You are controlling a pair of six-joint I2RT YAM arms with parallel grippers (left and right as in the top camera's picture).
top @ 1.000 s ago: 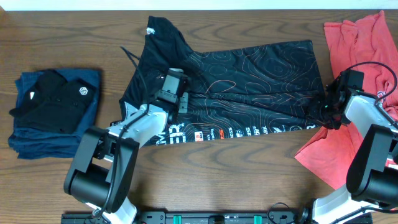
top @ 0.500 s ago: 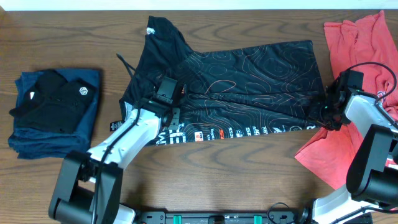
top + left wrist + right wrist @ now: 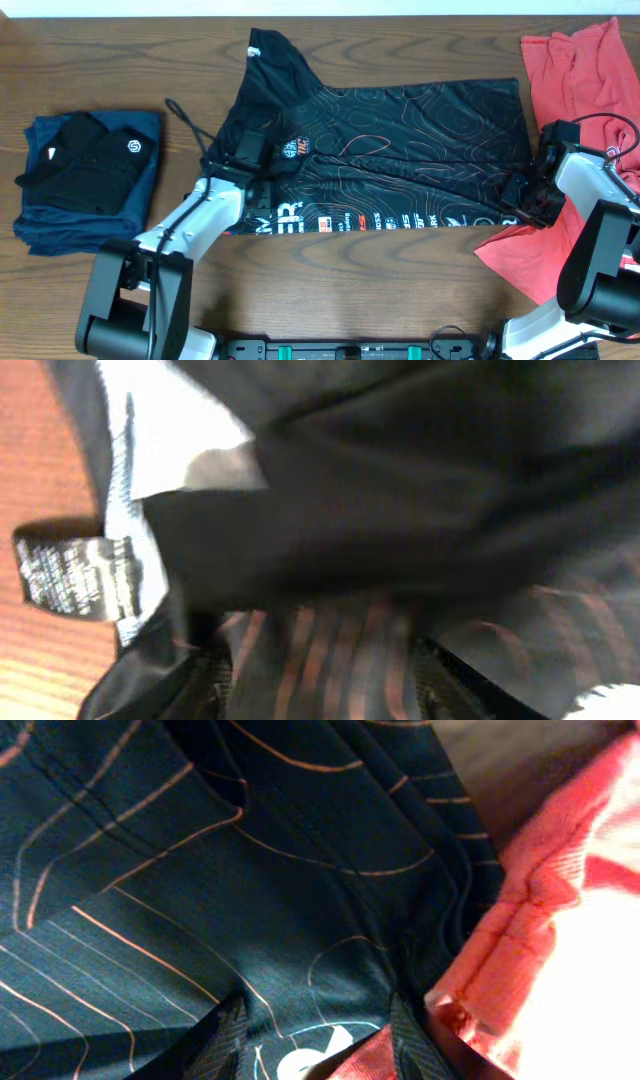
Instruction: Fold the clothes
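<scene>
Brown wooden tabletop (image 3: 400,280) lay under everything. On the right gripper (image 3: 318,1045), the fingers (image 3: 228,1038) stood part open at the lower right corner of the black sports shirt (image 3: 400,150), which lay spread sideways mid-table. The left gripper (image 3: 320,680) sat on the shirt's left end with cloth between its fingers; they were opening. A coral-red T-shirt (image 3: 570,70) touched the shirt's right corner, and a folded navy and black stack (image 3: 90,180) lay well left of it.

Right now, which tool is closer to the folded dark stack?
Left. The left tool sits on the black shirt, close to the folded stack; the right tool is far across, by the coral shirt.
</scene>
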